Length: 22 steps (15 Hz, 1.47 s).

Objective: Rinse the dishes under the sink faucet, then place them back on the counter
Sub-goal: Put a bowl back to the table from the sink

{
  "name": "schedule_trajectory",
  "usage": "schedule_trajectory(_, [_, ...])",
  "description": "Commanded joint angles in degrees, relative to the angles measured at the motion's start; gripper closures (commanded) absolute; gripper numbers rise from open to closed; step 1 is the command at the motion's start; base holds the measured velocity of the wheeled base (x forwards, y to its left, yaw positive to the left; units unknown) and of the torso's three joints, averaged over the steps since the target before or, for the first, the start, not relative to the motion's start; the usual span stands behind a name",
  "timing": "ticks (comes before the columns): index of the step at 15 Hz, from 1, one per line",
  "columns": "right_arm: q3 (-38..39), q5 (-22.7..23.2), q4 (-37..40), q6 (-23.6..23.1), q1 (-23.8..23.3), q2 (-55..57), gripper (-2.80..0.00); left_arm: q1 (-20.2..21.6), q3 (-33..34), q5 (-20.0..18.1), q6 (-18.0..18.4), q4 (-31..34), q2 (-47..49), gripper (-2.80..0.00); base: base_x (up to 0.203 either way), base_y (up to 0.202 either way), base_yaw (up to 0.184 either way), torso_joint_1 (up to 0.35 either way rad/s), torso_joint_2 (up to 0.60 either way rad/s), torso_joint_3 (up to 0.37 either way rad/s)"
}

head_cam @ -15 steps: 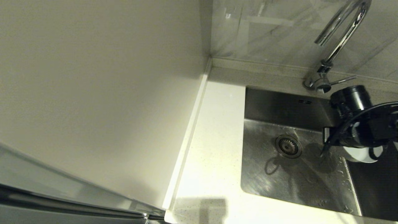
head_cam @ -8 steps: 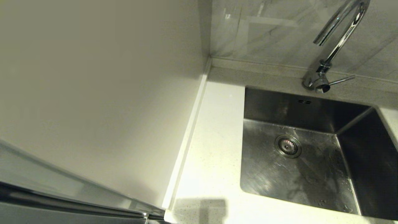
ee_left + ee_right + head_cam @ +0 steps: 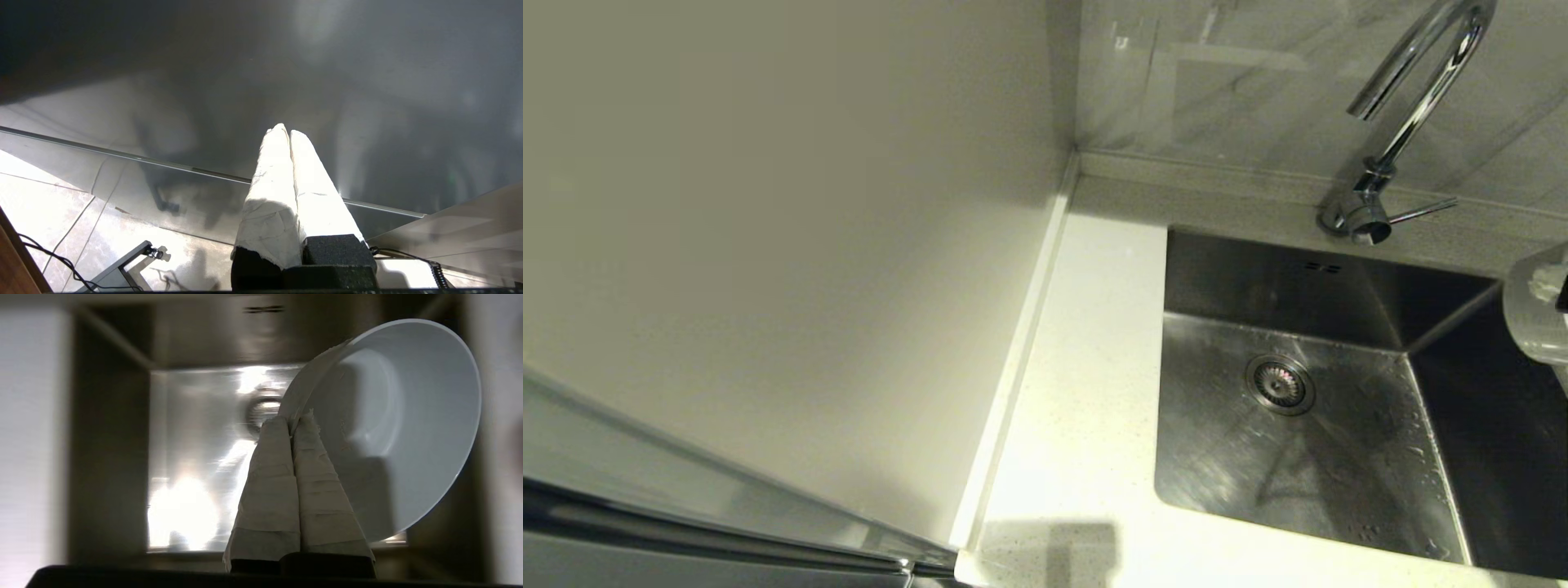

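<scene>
Table, white and finely speckled, lies nearest us in the head view, running along the left rim of the sink. We see the steel basin with its round strainer drain on the floor and two small overflow slots on the back wall. At the right edge of that view a pale bowl pokes in above the basin's right side. In the right wrist view our right hand has its taped fingers pressed together on the rim of this white bowl, which stands on edge with its hollow facing the camera, over the sink. Farther back, the chrome faucet rises from the table's rear strip, its thin lever pointing right. Our left hand hangs parked away from the sink, fingers together on nothing, above a tiled floor.
</scene>
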Motion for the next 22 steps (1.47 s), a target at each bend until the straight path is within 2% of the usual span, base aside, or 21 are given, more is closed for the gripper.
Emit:
schedule_trajectory(1, [-5.96,5.64,4.21,11.55,0.13,3.48,0.00,0.05,0.00,-0.02,-0.03,-0.02,-0.18,0.00,0.000,0.000,0.000,0.000,0.00,0.000])
schedule_trajectory(3, [-14.38,13.57,10.69,23.49,-1.33,5.92,0.00,0.05,0.00,-0.02,-0.03,-0.02,-0.18,0.00,0.000,0.000,0.000,0.000,0.00,0.000])
schedule_trajectory(6, [-26.69,30.26,18.20,37.24,-5.21,7.94,0.00,0.05,0.00,0.00,-0.03,-0.02,-0.25,0.00,0.000,0.000,0.000,0.000,0.00,0.000])
schedule_trajectory(8, [-32.92,42.49,21.87,46.27,-9.42,8.72,0.00,0.05,0.00,0.02,-0.03,-0.02,-0.18,0.00,0.000,0.000,0.000,0.000,0.00,0.000])
schedule_trajectory(10, [-33.76,50.27,22.88,52.72,-11.89,9.07,0.00,0.05,0.00,-0.02,-0.03,-0.02,-0.18,0.00,0.000,0.000,0.000,0.000,0.00,0.000])
schedule_trajectory(12, [-30.52,54.99,23.09,57.85,-12.53,9.59,0.00,0.05,0.00,0.02,-0.03,-0.02,-0.18,0.00,0.000,0.000,0.000,0.000,0.00,0.000])
schedule_trajectory(16, [-18.61,61.47,20.91,59.35,-12.63,9.70,0.00,0.05,0.00,-0.02,-0.03,-0.02,-0.18,0.00,0.000,0.000,0.000,0.000,0.00,0.000])
schedule_trajectory(17, [-19.43,61.62,19.66,59.30,-12.97,9.73,0.00,-0.02,0.00,-0.02,-0.03,-0.02,-0.18,0.00,0.000,0.000,0.000,0.000,0.00,0.000])
schedule_trajectory(19, [-27.23,61.74,18.31,58.82,-14.77,9.77,0.00,-0.03,0.00,-0.02,-0.03,-0.02,-0.18,0.00,0.000,0.000,0.000,0.000,0.00,0.000])
schedule_trajectory(20, [-31.38,61.78,18.23,56.28,-15.66,9.59,0.00,0.05,0.00,-0.02,-0.03,-0.02,-0.22,0.00,0.000,0.000,0.000,0.000,0.00,0.000])
schedule_trajectory(21, [-33.39,61.73,19.12,49.97,-16.72,9.07,0.00,-0.04,0.00,-0.02,-0.03,-0.02,-0.18,0.00,0.000,0.000,0.000,0.000,0.00,0.000])
schedule_trajectory(22, [-33.78,61.11,21.60,38.43,-18.01,8.37,0.00,0.05,0.00,-0.02,-0.03,-0.02,-0.18,0.00,0.000,0.000,0.000,0.000,0.00,0.000])
